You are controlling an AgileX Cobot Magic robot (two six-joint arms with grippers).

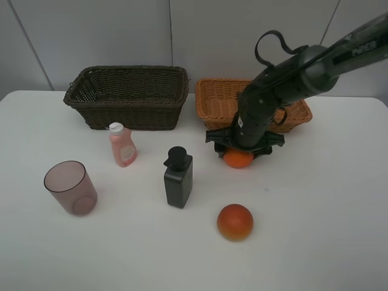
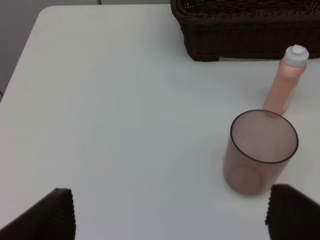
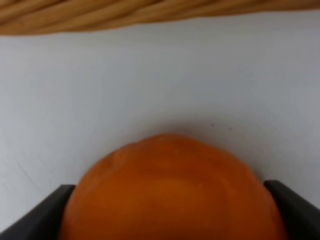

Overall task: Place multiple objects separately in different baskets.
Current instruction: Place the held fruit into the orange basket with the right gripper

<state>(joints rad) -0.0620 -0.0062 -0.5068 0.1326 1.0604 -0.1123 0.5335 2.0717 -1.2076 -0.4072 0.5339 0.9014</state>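
Exterior high: the right gripper [image 1: 244, 150] stands over the orange [image 1: 238, 160], at six o'clock of the tan basket [image 1: 212, 106], on a white table [image 1: 315, 242] before a grey wall [image 1: 91, 36].

Left wrist: the left gripper [image 2: 167, 217] gapes wide and empty near the cup [image 2: 260, 150].

Right wrist: the jaws clasp the orange on both sides. The grasp looks made, and the next move is likely a lift clear over the basket rim.

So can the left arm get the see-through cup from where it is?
Probably yes. The left gripper is open, and only bare table lies between it and the cup. The pink bottle stands just behind the cup, so it should not block.
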